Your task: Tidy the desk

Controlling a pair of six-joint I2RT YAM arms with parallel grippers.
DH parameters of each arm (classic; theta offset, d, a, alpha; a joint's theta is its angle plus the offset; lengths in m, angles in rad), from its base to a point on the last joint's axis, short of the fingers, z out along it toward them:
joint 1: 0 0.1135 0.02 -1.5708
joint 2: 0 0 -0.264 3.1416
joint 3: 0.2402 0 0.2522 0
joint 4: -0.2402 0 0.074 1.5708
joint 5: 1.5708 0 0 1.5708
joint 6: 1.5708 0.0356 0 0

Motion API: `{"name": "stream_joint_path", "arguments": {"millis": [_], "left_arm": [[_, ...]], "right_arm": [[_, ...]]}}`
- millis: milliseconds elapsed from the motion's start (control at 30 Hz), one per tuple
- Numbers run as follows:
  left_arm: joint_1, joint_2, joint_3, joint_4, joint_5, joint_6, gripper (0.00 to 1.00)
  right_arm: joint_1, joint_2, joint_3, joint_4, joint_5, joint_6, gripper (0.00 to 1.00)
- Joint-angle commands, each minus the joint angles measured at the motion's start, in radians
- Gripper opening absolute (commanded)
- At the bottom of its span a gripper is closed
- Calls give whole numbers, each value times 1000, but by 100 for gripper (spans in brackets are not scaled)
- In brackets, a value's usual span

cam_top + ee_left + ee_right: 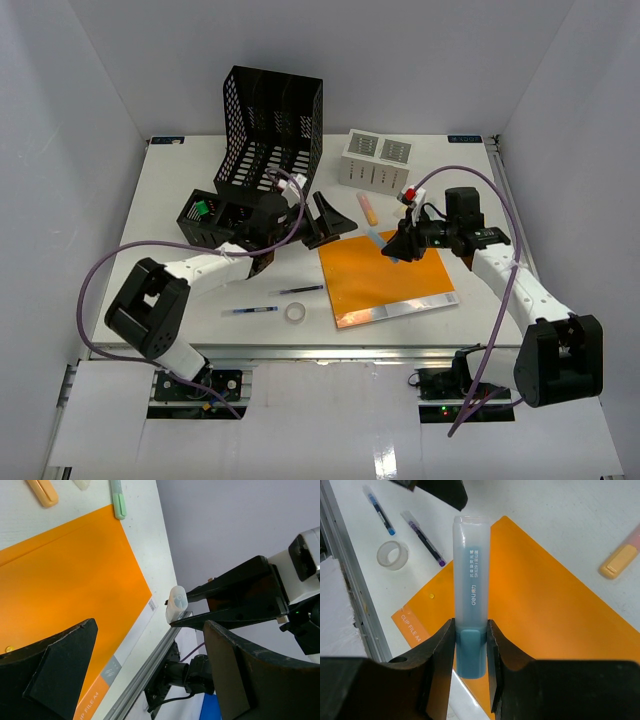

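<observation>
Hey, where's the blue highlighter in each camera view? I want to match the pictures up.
Top external: the blue highlighter sits just right of centre, at the orange folder's far edge, held in the right claw.
Left wrist: only its pale barrel end shows, near centre, beyond the folder's corner.
Right wrist: it runs up the centre, clamped at its base.
Shared landmark: the orange folder.

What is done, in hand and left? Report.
Done: nothing evident. In hand: right jaws grip a translucent blue plastic highlighter above the orange clip file. Remaining: slim blue pen, slim purple pen, clear tape roll and orange highlighter lie loose on the white desk; left jaws open, empty.
</observation>
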Motion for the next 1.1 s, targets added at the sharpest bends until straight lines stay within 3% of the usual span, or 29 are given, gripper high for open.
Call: {"name": "stream_joint_path", "arguments": {"millis": [0,367,533,800,1067], "left_arm": [[-30,41,64,-9,-28,15,98],[-85,148,160,-26,-54,27,98],[-92,160,169,-24,-53,29,93],[-103,180,171,25,-30,-6,63],[-119,188,185,33,-30,-19,49]], "right_arm": [[-6,-28,-11,48,-39,-22,8],[-6,-25,-28,61,-58,-17,8],[-6,-21,-30,66,-61,-15,8],[-4,-12,-37,80,-47,-11,8],[-4,-4,-41,83,-48,-11,8]]}}
